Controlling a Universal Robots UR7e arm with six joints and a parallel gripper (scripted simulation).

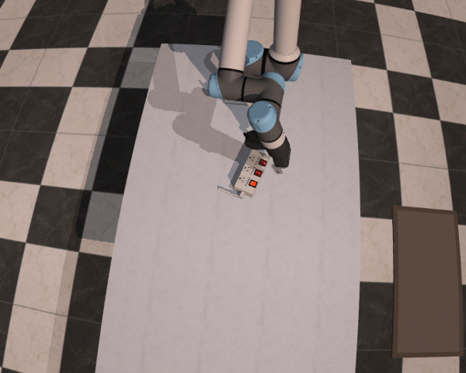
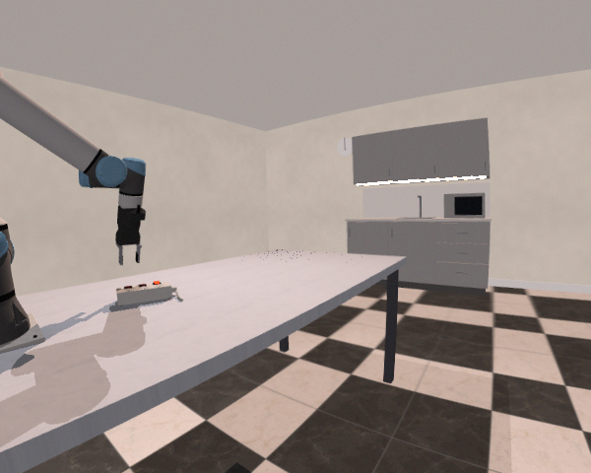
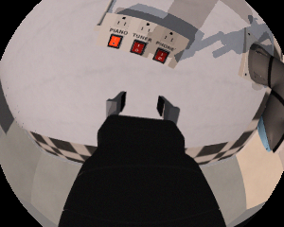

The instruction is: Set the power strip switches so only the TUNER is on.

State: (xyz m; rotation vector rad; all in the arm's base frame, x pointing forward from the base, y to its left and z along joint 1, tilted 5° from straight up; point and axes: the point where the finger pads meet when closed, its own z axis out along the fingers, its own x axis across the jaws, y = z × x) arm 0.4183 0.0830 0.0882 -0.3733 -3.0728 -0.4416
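Claw (image 2: 128,253) is spread wide with nothing between the fingers, hanging in the air well above the table (image 2: 265,285) and touching nothing. Wrist view shows both fingers apart, and the power strip (image 3: 141,40) lies ahead of them, not under them.

Strip (image 1: 251,174) lies flat, right way up, on the table near the arm's base end, short cable stub (image 1: 228,189) at its outer end. Three red rockers in a row. The outer one (image 1: 252,183) glows brighter than the middle (image 1: 258,172) and inner (image 1: 262,162) ones, so my read is that one is on and the other two are off. Middle label looks like TUNER in the wrist view, but it's too small to be sure; the bright one is an end switch, so the task is likely not done yet.

Wide fingers make a poor poker, so I'd expect one fingertip, or a closed pair, for pressing.

Arm (image 2: 41,133): upper link slopes down from the left, wrist bends straight down, tool vertical, just beside the strip's inner end and to its switch side in the top view.
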